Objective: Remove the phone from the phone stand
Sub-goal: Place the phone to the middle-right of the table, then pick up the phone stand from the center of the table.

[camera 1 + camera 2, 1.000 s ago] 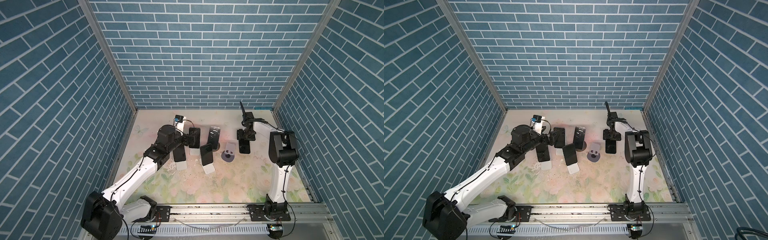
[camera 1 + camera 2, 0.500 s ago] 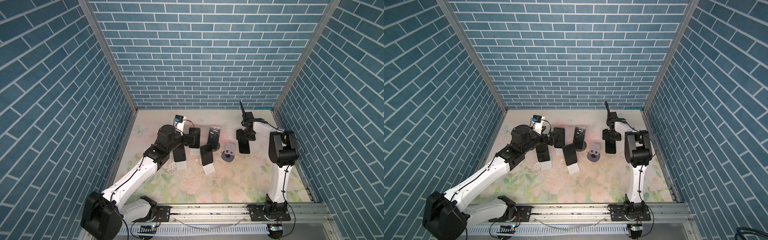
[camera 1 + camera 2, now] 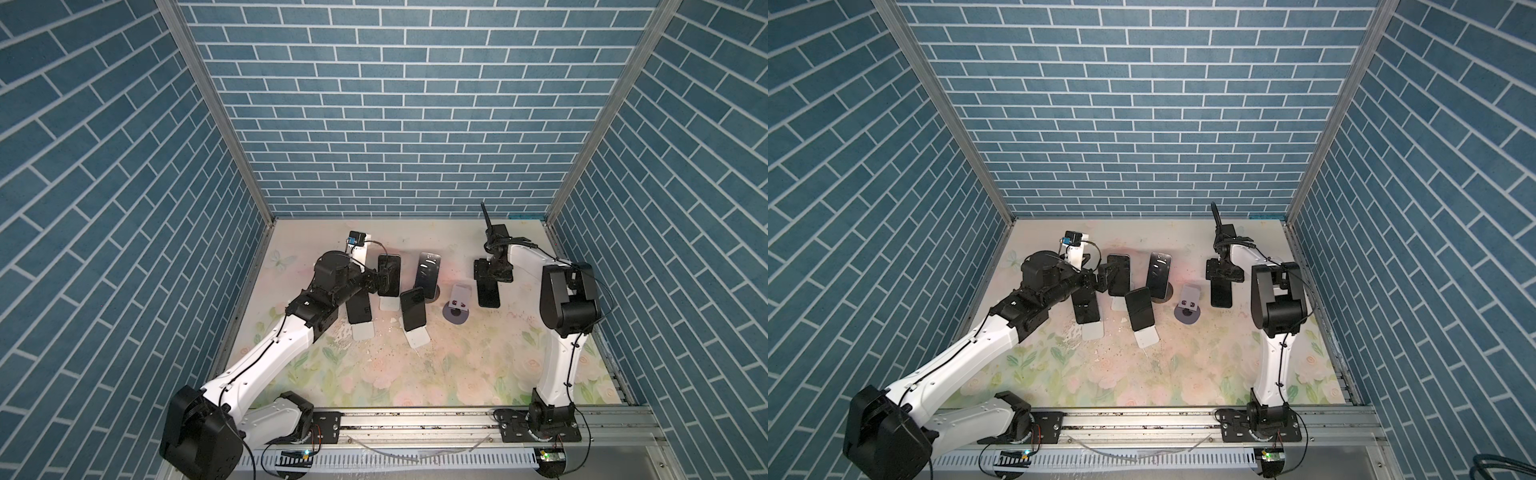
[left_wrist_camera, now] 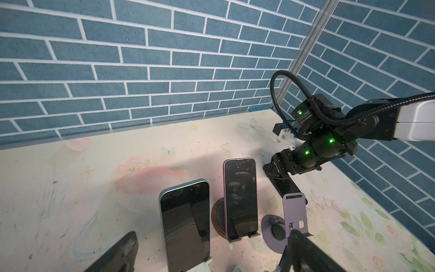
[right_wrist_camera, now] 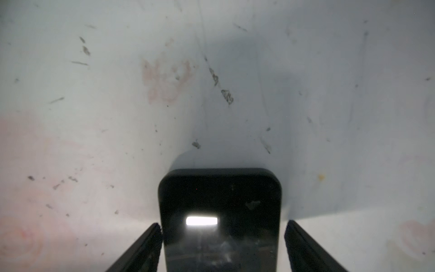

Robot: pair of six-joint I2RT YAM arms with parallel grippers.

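With the right hand (image 5: 223, 225) parted astride the flat black glossy phone (image 5: 220, 195), laid on the floral-printed bench (image 3: 478, 365) beside the empty lilac round-based stand (image 3: 460, 296), and the left hand (image 4: 213, 234) spread wide, the phone could be dragged if its edge is caught as that right hand is lifted.

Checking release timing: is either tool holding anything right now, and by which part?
Nothing held. Right tool straddles the black phone across its long edges, phone flat on the table, gap visible at one finger. Left tool open, empty.

Blue brick walls (image 3: 374, 124) enclose a floral tabletop (image 3: 457, 365) (scuffed, speckled with grit).
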